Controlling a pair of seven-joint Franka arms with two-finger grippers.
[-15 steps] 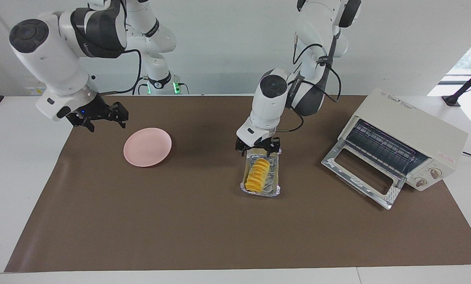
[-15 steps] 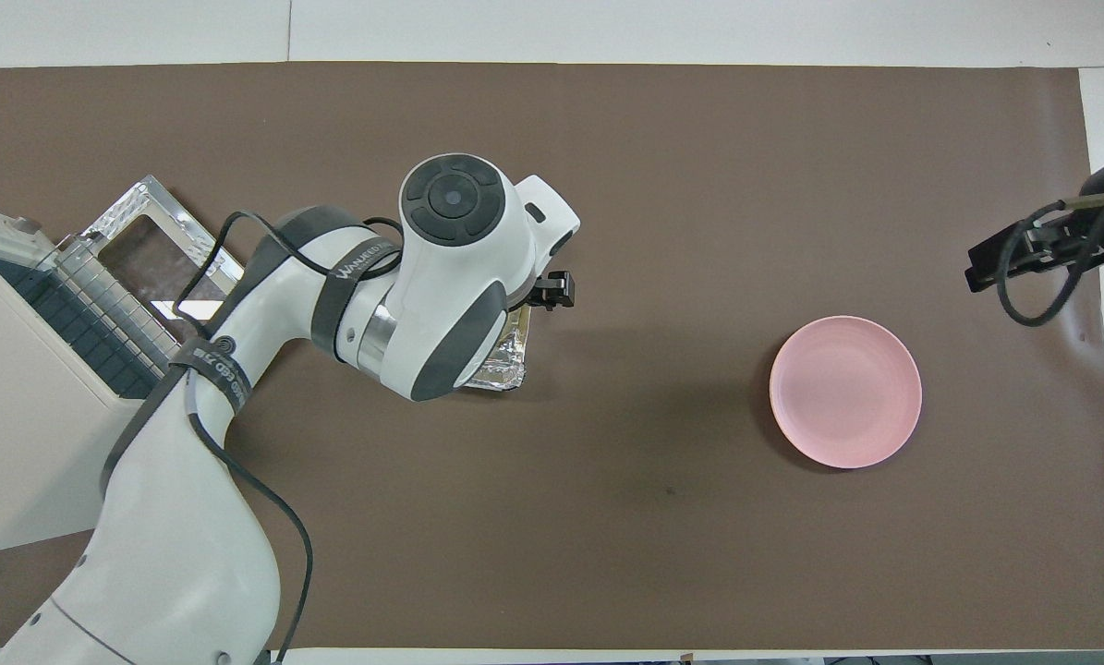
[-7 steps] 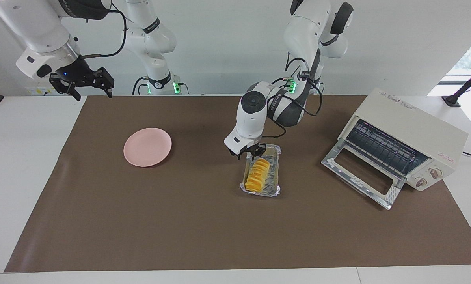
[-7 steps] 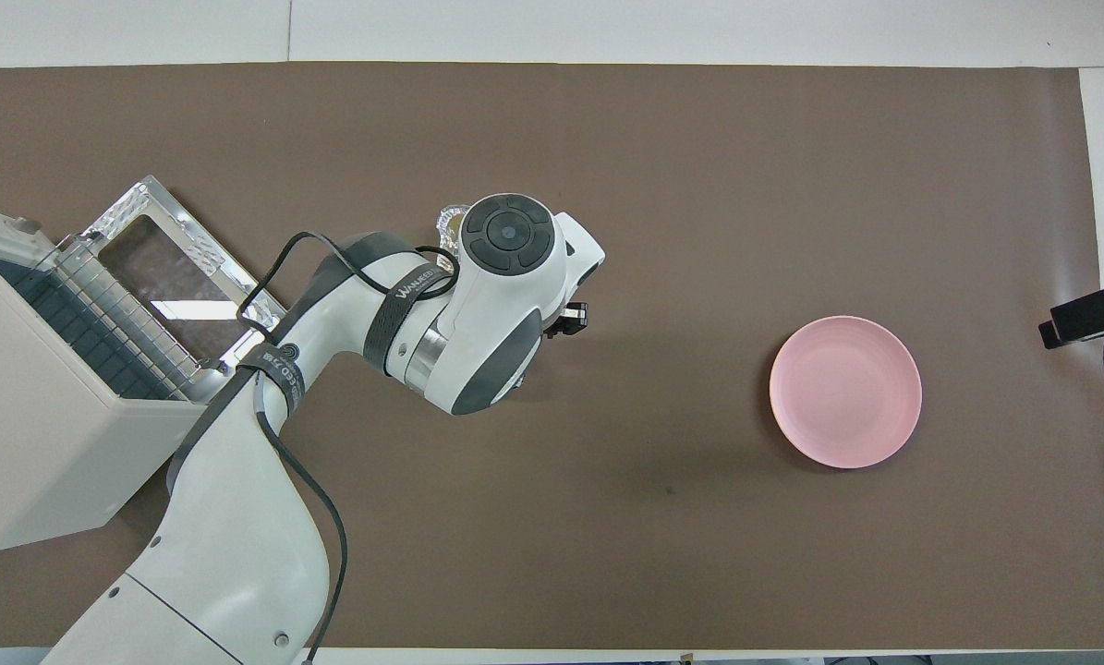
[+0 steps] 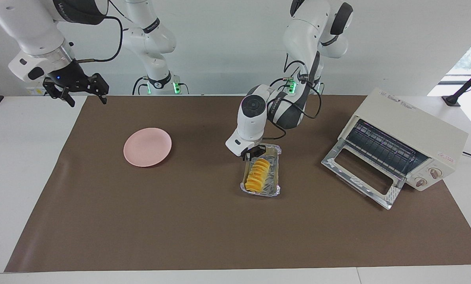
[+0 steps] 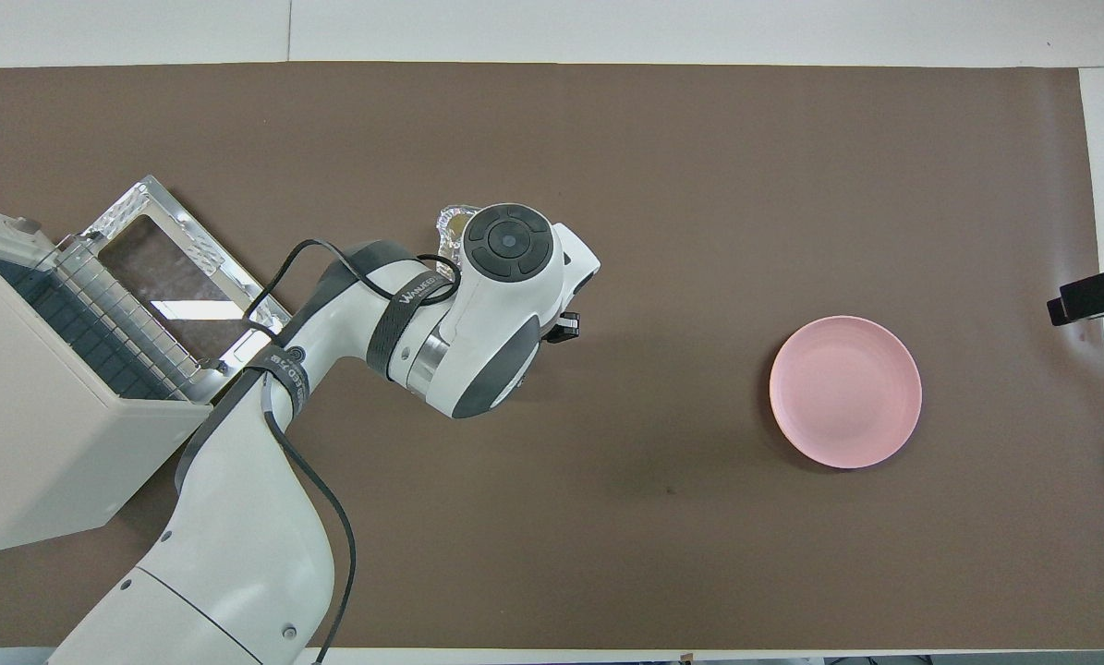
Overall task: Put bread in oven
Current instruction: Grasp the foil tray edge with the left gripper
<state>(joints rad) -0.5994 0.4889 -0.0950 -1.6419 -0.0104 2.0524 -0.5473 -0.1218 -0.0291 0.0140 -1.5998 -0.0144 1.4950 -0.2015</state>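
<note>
Down at the foil tray (image 5: 274, 189), left gripper (image 5: 252, 153) pinches its robot-side corner; the bread (image 5: 257, 173) lies inside, oven (image 5: 406, 136) open beside it. Right gripper (image 5: 77, 88) waits, spread.

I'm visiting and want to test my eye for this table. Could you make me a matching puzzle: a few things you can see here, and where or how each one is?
Things:
1. bread
2. pink plate
3. oven
4. right gripper

Descriptions:
A. door dropped open, wire rack showing
B. lying in the foil tray
C. empty, toward the right arm's end of the table
D. raised over the table's edge, open, holding nothing

Pairs: 1-B, 2-C, 3-A, 4-D
</note>
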